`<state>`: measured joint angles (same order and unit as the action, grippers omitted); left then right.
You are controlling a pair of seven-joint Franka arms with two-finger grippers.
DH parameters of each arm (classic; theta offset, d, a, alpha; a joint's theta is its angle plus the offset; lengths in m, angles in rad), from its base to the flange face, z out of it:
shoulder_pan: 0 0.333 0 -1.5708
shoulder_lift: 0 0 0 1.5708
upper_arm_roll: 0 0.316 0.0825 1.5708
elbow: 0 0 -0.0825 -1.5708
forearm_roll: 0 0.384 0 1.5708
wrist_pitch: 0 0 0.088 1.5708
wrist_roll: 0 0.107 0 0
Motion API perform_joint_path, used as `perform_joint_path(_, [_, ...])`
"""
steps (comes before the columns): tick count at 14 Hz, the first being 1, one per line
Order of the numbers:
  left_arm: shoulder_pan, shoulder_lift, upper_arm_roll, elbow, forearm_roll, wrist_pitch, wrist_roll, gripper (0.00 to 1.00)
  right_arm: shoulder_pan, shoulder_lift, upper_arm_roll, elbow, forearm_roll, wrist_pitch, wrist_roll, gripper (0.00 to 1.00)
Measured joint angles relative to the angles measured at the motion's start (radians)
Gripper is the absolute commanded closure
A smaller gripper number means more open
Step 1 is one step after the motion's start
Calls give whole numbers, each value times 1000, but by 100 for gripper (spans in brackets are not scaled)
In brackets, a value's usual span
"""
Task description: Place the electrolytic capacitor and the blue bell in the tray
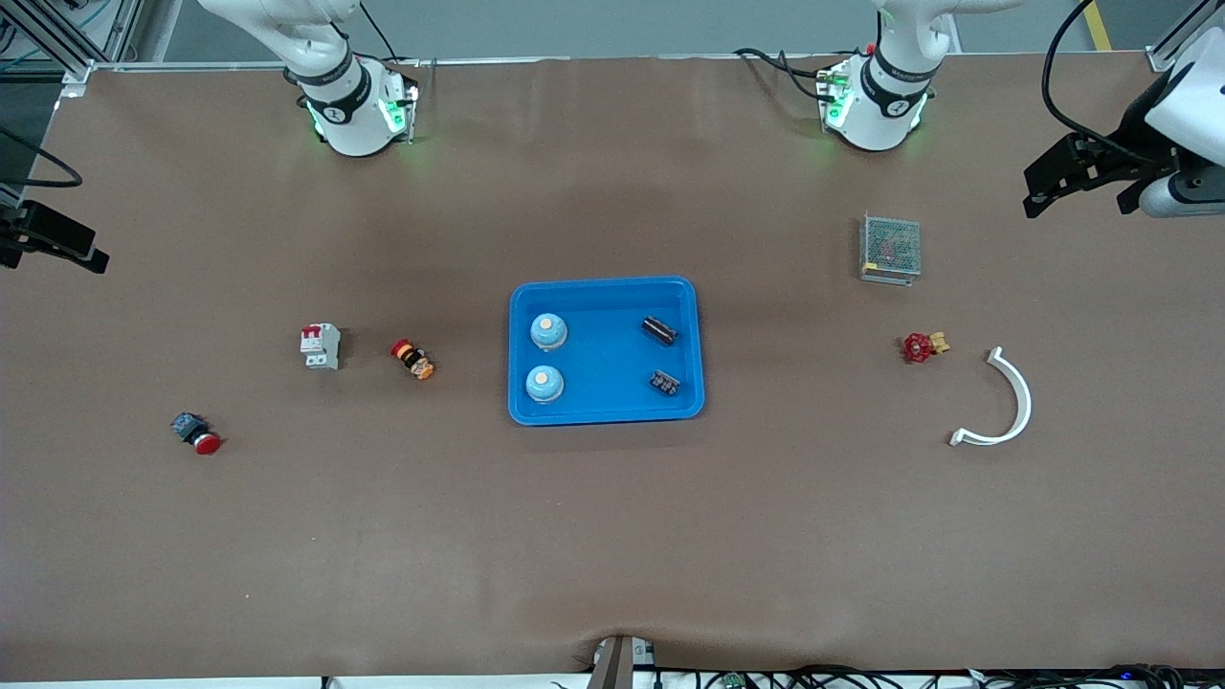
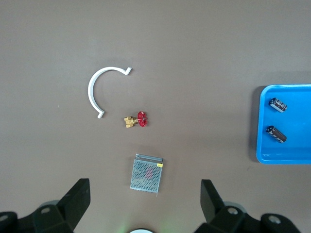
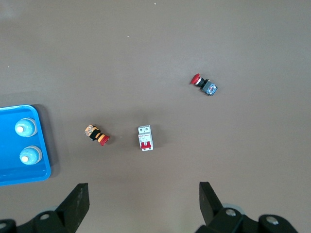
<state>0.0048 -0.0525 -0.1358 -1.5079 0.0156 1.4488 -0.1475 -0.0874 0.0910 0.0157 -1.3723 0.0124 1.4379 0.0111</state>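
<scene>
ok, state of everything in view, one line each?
tray: flat on table, holds four parts
blue bells: two, upright in tray
capacitors: two, lying in tray
left gripper: fingers open, empty, raised above the mesh-covered box
right gripper: fingers open, empty, raised above the circuit breaker

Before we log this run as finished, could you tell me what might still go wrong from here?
1. Both capacitors lie on their sides in the tray; a nudge to it could roll them.
2. The bells sit close together, so regrasping one risks bumping the other.
3. Both grippers, left and right, hang open and clear, so any risk seems small.
</scene>
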Motion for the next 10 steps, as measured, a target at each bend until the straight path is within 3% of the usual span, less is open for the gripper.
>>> perform_joint_path(5, [-3, 0, -3, 0, 0, -18, 0, 0, 19, 1, -1, 0, -1, 0, 0, 0])
perform_joint_path(10, [-4, 0, -4, 0, 0, -23, 0, 0, 72, 3, -62, 0, -4, 0, 0, 0])
